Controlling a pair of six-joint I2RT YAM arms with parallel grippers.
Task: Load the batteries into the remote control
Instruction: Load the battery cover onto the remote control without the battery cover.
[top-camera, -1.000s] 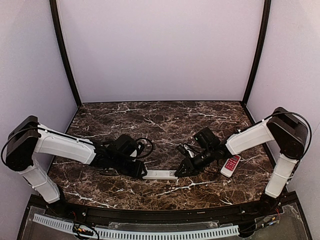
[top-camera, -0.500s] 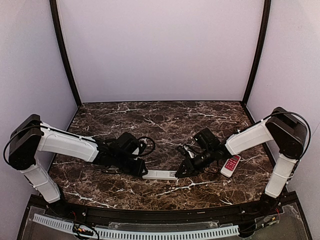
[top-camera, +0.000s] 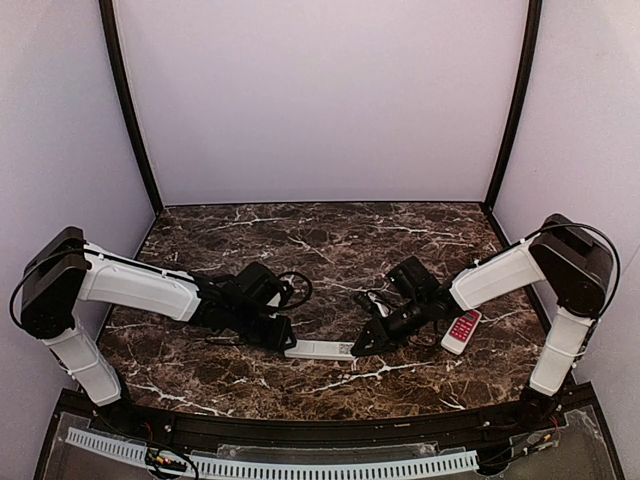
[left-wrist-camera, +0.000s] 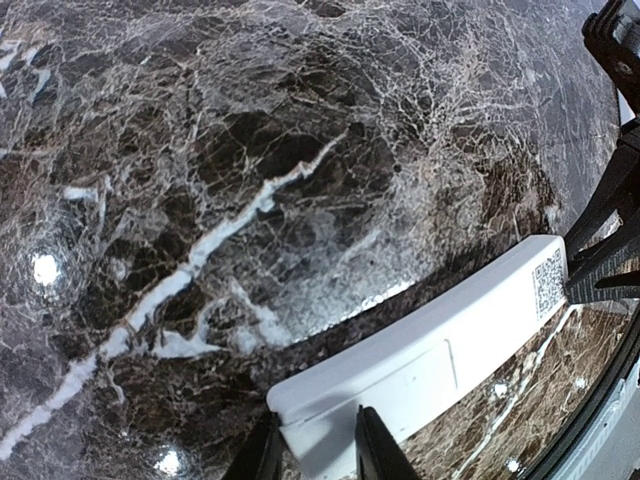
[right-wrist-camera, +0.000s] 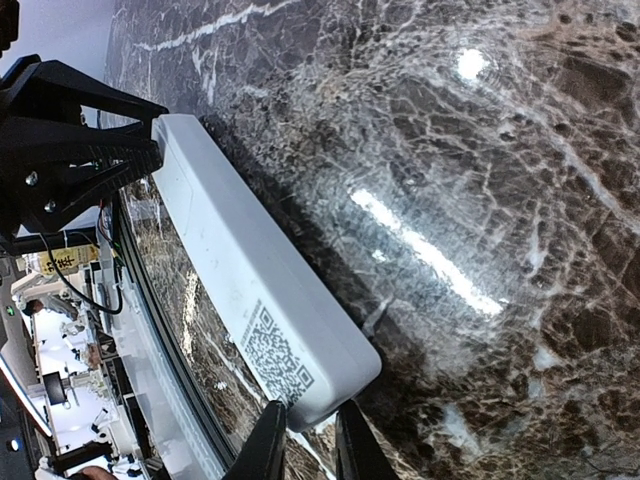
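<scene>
1. The remote control (top-camera: 320, 349), long, slim and white, lies lengthwise across the front middle of the dark marble desk (top-camera: 330, 240), between the 2 arms.
2. The left hand (left-wrist-camera: 318, 440) pinches the remote's left end: in the left wrist view that end sits between the 2 black fingers, both against its sides.
3. The right hand (right-wrist-camera: 307, 425) pinches the opposite end. In the right wrist view its 2 fingers stand close together, with the rounded end of the remote between their tips.
4. The remote's plain back faces both wrist cameras, with no buttons or display in sight. A QR code label (right-wrist-camera: 275, 360) sits on the end at the right hand.
5. A thin seam crosses the back partway along its length in the left wrist view.
6. A shorter red-and-white remote (top-camera: 462, 331) lies on the desk to the right, just beside the right forearm and apart from the white one.
7. Both forearms reach inward and low over the desk, meeting at the remote.
</scene>
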